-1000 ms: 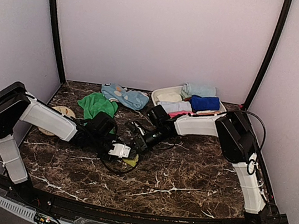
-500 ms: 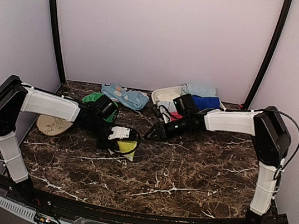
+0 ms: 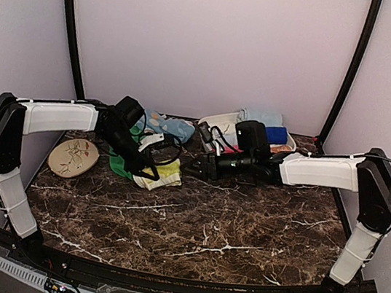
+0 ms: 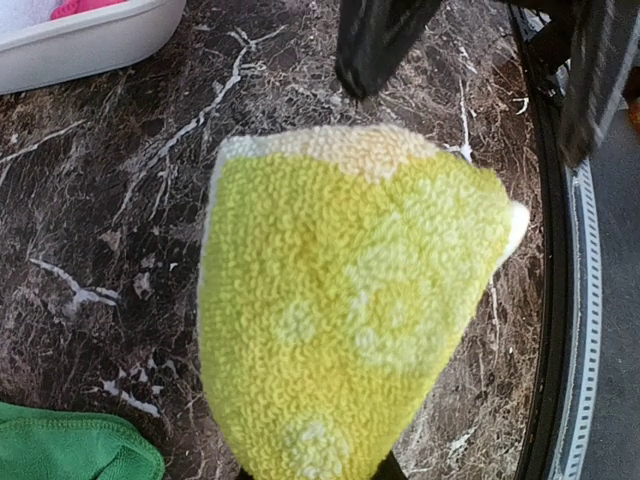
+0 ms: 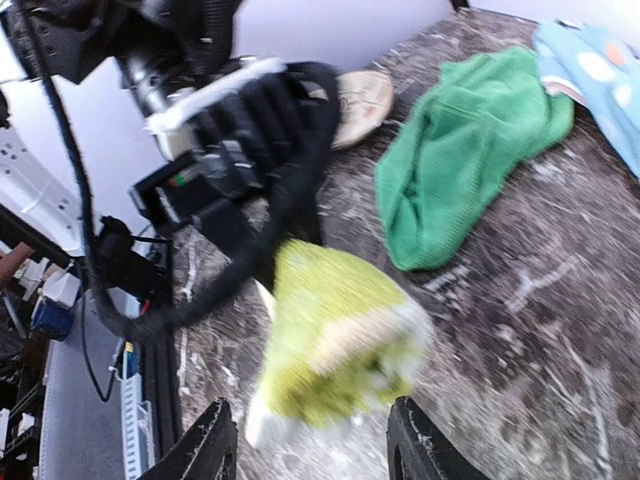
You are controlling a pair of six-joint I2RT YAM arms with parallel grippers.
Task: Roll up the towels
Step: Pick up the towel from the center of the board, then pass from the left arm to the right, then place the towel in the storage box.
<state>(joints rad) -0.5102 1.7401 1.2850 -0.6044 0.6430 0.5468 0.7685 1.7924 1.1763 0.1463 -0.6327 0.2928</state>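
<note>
Looking down from the top camera, I see my left tool (image 3: pixel 145 171) reaching over the back-left part of the bench (image 3: pixel 242 227), pinched narrow on the lime-yellow towel (image 3: pixel 165 177). On the left wrist camera that towel fills the middle of the view as a bunched, cone-like wad, with its narrow end down at the tool and its wide, paler end pointing away. I cannot tell whether any part of it touches the marble. My right tool (image 5: pixel 310 420) comes in from the right and faces the wad. Its two fingers (image 5: pixel 212 440) stand well apart with nothing between them, and the towel sits just beyond their tips, blurred on that camera.

The green towel (image 3: pixel 121 163) lies crumpled on the bench under and behind my left arm, just beside the yellow one. A corner of it shows at the bottom left of the left wrist view. A tan oval disc (image 3: pixel 74 158) with a leaf print lies flat to the left of it, near the wall. A blue spotted cloth (image 3: pixel 171 125) is spread at the back. To its right is a white bin (image 3: pixel 218 117) holding rolled cloths in pale blue, dark blue, pink and white.
</note>
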